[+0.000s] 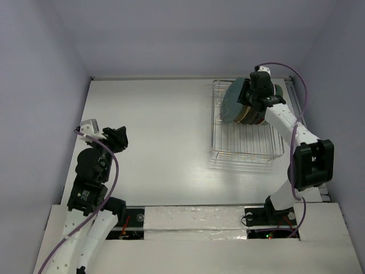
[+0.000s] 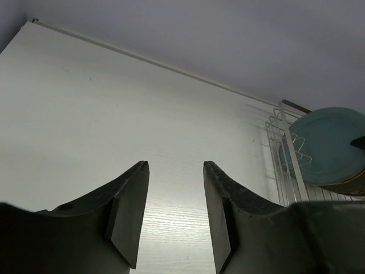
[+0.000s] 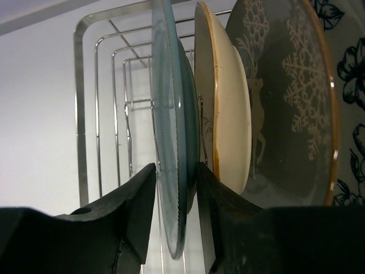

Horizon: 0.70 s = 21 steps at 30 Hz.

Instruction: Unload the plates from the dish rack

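The step in hand was the grasp of the first plate. The right gripper (image 3: 174, 182) straddled the rim of the teal plate (image 3: 166, 85), and its jaws were still apart around it, not yet clamped on it. The teal plate stood upright on edge in the dish rack (image 1: 242, 145), the outermost of the row, just beside a cream plate (image 3: 228, 114) and, beyond that, a snowflake plate (image 3: 285, 103). It looked translucent, ribbed and thin at the rim. The move after the grasp called for a straight lift clear of the wires, avoiding the cream plate. The left gripper (image 2: 175, 171) hung over the table (image 1: 159, 125), jaws apart and empty.
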{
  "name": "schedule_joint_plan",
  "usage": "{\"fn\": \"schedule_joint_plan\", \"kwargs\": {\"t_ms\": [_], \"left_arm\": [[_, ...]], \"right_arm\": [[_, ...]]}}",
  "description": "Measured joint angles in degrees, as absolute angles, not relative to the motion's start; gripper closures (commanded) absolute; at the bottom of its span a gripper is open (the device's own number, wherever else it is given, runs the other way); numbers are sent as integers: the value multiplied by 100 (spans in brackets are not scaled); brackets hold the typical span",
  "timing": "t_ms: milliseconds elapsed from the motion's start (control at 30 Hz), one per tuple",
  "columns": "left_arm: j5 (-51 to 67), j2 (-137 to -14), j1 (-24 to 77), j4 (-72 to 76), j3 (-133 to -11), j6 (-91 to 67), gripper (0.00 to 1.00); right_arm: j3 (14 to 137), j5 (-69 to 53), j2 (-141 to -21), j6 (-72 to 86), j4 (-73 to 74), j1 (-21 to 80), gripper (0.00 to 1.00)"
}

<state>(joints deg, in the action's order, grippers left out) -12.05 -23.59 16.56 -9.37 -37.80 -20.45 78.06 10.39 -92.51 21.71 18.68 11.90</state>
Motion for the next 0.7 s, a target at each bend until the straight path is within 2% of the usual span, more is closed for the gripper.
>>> {"fn": "schedule_joint_plan", "kwargs": {"t_ms": [133, 233, 267, 367, 700], "left_arm": [[-1205, -2344, 1656, -934, -3780, -2045, 57], [-1205, -2340, 1656, -928, -3752, -2045, 56], [-1205, -2338, 1656, -932, -3736, -2045, 56], [-1205, -2333, 1656, -941, -3704, -2045, 55], [-1205, -2263, 1656, -934, -3699, -2045, 53]], "right_arm": [[7981, 1404, -9498, 2058, 1955, 1354, 61], [8093, 1691, -9592, 1979, 2064, 1437, 74], [8141, 1796, -9620, 1949, 2117, 1448, 86], [8296, 2073, -9714, 1929, 2294, 1483, 100], [8842, 2539, -9806, 1551, 2888, 1756, 100]]}}
